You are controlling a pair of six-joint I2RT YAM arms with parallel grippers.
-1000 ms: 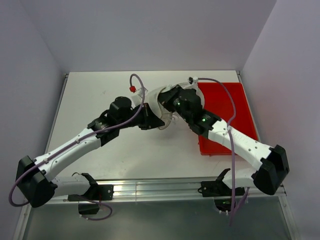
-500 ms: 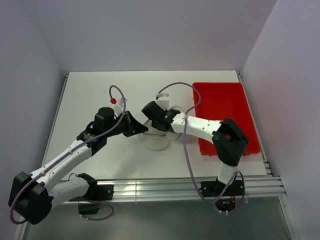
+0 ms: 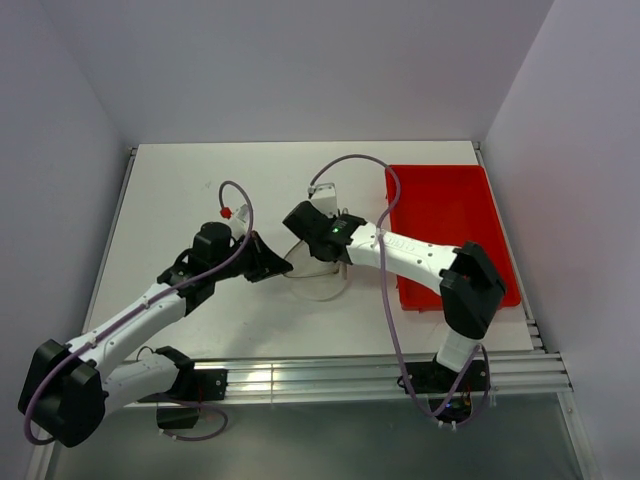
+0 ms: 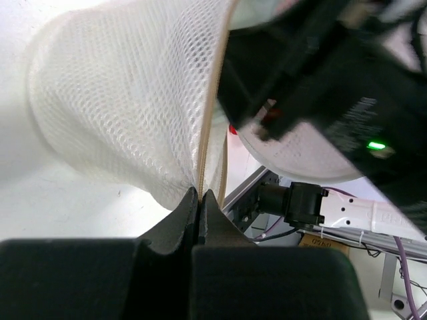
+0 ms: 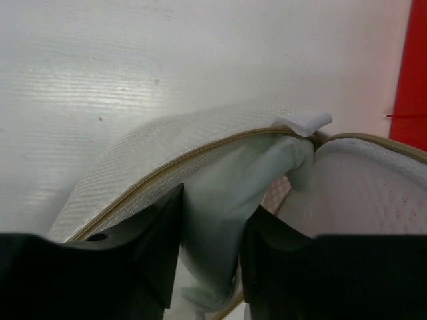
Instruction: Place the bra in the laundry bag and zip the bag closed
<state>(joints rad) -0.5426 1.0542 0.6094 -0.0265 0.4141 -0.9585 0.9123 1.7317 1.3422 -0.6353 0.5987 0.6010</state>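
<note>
The left pincer (image 4: 200, 197) is pinched tight on the zip edge of the laundry bag (image 4: 127, 100), which is held up over the table (image 3: 180, 190) near its middle. Just right, the right pincer (image 5: 212, 230) opens around the white bra (image 5: 227, 177) at the bag's open mouth. The red tray (image 3: 450, 205) sits further right.

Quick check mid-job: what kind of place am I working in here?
Probably a lab robot cell, not a home: white table boxed in by plain walls, arm bases bolted to an aluminium rail, a red plastic tray.
</note>
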